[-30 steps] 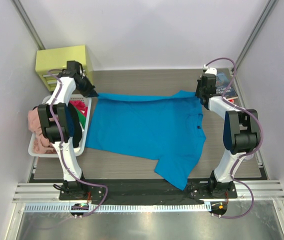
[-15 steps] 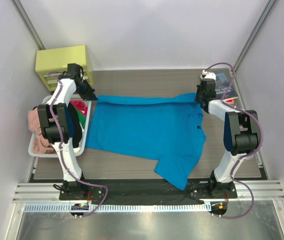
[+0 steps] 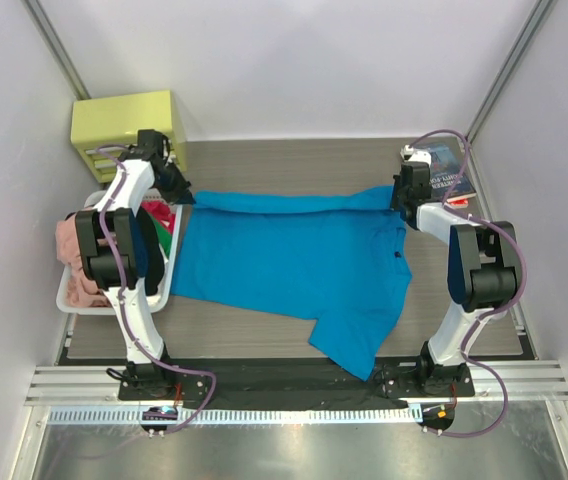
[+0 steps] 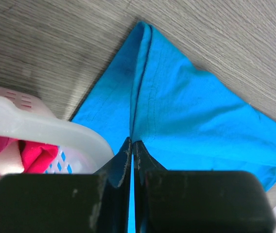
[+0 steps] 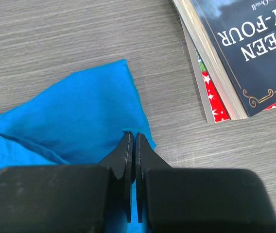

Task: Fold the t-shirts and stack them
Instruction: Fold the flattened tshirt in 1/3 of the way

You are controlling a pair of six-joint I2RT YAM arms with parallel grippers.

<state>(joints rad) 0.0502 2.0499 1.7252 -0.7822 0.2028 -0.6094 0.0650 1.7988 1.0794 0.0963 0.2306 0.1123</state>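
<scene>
At the left of the top view, a white basket (image 3: 67, 296) holds the waiting t-shirts (image 3: 72, 243), pink and red among them. Just right of it, the left jaws are clenched on the far left corner of the turquoise t-shirt (image 3: 284, 260). The left wrist view shows them pinching what looks like the hem corner, with the pinched cloth showing between the jaw tips. The shirt lies spread sideways across the middle of the table (image 3: 294, 160), collar to the right and one sleeve hanging toward the bottom of the frame. At the upper right, the right jaws are clamped on the shirt's far right corner, near the dark-covered books (image 3: 451, 172) but apart from them.

This is the first fold. Both far corners are gripped, and the far edge looks slightly raised. The next move calls for both arms to draw that edge evenly toward the bottom of the frame, keeping it taut, then lay it on the near edge and let go.
</scene>
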